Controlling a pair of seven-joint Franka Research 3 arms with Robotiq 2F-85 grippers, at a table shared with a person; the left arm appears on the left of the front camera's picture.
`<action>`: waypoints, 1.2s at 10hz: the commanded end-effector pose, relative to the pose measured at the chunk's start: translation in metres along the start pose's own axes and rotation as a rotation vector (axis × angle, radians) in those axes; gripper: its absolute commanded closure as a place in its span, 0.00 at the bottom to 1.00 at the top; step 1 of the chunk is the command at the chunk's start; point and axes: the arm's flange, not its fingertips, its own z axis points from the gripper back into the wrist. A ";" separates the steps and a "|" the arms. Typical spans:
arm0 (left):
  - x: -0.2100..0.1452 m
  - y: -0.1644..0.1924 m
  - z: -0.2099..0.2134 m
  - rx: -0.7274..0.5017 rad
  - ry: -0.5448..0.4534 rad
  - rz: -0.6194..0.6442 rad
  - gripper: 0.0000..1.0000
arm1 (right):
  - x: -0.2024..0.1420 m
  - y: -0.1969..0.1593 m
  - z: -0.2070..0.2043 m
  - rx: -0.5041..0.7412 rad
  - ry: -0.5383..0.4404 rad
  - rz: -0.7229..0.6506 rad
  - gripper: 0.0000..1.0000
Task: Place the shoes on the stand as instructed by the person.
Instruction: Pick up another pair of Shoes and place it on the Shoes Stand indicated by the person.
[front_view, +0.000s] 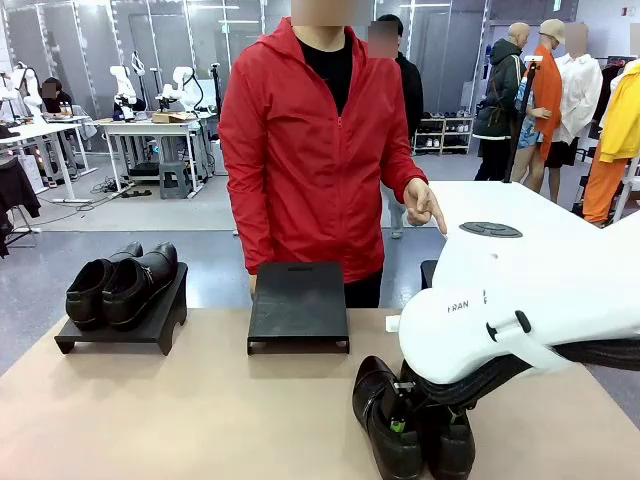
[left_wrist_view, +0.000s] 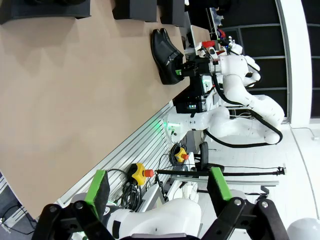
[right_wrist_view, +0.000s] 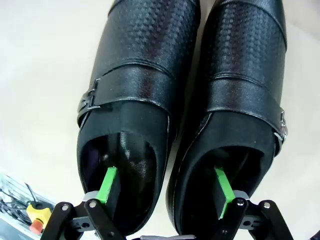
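Bench (front_view: 150, 420) held one pair (front_view: 120, 285) racked at far-left corner; second pair (front_view: 400, 430) unplaced, open right tool (right_wrist_view: 165, 175) inside; left tool (left_wrist_view: 156, 174) open.

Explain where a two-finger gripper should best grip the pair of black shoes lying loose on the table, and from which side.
Pinch the two adjoining inner walls of the pair of shoes at the heel openings, coming from above. The shoes lie close side by side with openings up, so one finger drops into each, as the right gripper shows, jaws open. The glossy rounded uppers probably offer less purchase.
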 end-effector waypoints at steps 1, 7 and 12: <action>-0.004 -0.002 -0.002 -0.007 0.004 -0.016 0.00 | -0.001 0.000 -0.004 -0.016 0.014 -0.001 0.08; -0.004 -0.002 -0.002 -0.007 0.004 -0.016 0.00 | -0.001 0.000 -0.004 -0.016 0.014 -0.001 0.08; -0.004 -0.002 -0.002 -0.007 0.004 -0.016 0.00 | -0.002 -0.001 -0.003 0.001 0.012 0.012 0.05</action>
